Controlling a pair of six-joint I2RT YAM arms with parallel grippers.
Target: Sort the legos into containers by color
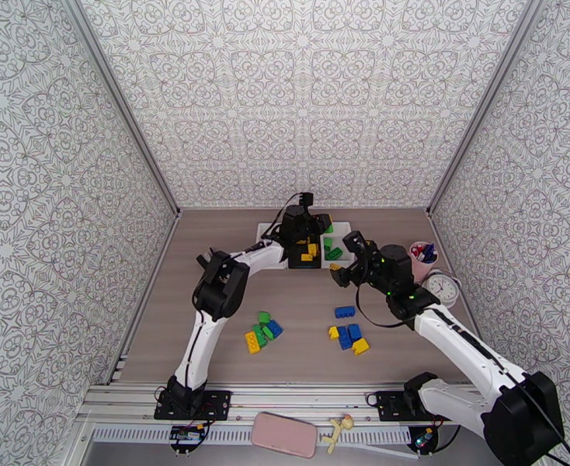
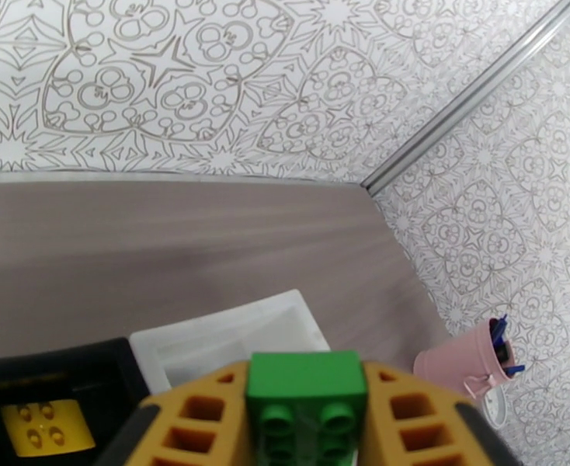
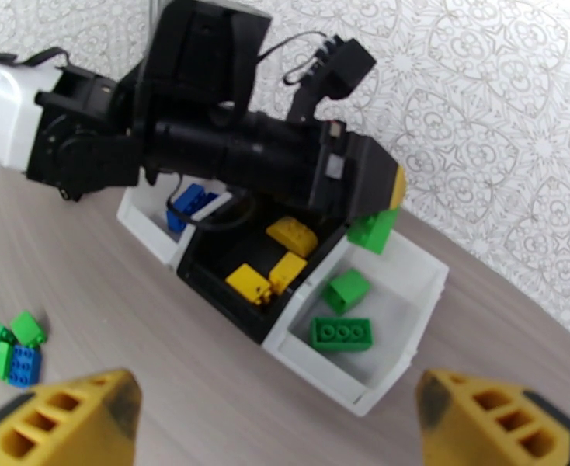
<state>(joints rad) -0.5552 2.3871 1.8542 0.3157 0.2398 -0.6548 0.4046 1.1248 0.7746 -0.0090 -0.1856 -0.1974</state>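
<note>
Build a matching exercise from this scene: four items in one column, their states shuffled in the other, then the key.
1. left claw
2. right claw
3. black bin
4. white bin left of the black one

A. contains yellow bricks
B. open and empty
C. contains a blue brick
D. shut on a green brick

Pairs: 1-D, 2-B, 3-A, 4-C

Green lego (image 2: 304,386); black middle bin (image 2: 67,363); pink cup (image 2: 460,366).
</note>
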